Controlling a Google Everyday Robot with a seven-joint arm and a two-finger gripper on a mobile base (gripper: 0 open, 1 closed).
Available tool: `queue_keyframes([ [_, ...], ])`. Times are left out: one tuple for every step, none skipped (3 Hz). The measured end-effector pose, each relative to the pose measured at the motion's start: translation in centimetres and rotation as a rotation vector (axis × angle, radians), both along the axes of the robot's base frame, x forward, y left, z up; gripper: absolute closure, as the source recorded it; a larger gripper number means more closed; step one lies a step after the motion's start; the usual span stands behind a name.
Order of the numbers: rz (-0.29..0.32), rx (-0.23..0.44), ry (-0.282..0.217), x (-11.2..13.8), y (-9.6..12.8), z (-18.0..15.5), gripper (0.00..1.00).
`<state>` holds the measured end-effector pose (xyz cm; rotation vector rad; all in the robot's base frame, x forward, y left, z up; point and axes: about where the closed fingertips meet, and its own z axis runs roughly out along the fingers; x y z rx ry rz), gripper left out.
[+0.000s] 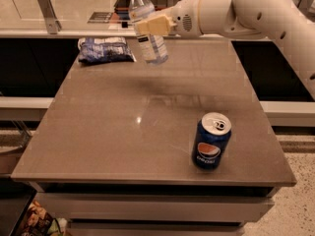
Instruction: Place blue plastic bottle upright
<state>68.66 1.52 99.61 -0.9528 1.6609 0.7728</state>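
The blue plastic bottle [148,42] is clear with a white cap and a pale label. It hangs in the air above the far part of the grey table [123,132], nearly upright, cap up and tilted slightly left. My gripper [151,24] comes in from the right on a white arm and is shut on the bottle around its upper body. The bottle's base is well above the tabletop and casts a faint shadow below.
A dark blue Pepsi can [210,141] stands upright near the table's front right. A crinkled blue snack bag [105,49] lies at the far left corner. A counter with a metal bracket [48,5] runs behind the table.
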Motion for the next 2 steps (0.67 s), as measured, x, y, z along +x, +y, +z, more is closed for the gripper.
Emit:
queue_keyframes([
  [0.056,0.02,-0.042,-0.44,0.74,-0.4,1.0],
  [0.052,0.005,-0.052,-1.07,0.66,-1.12,1.0],
])
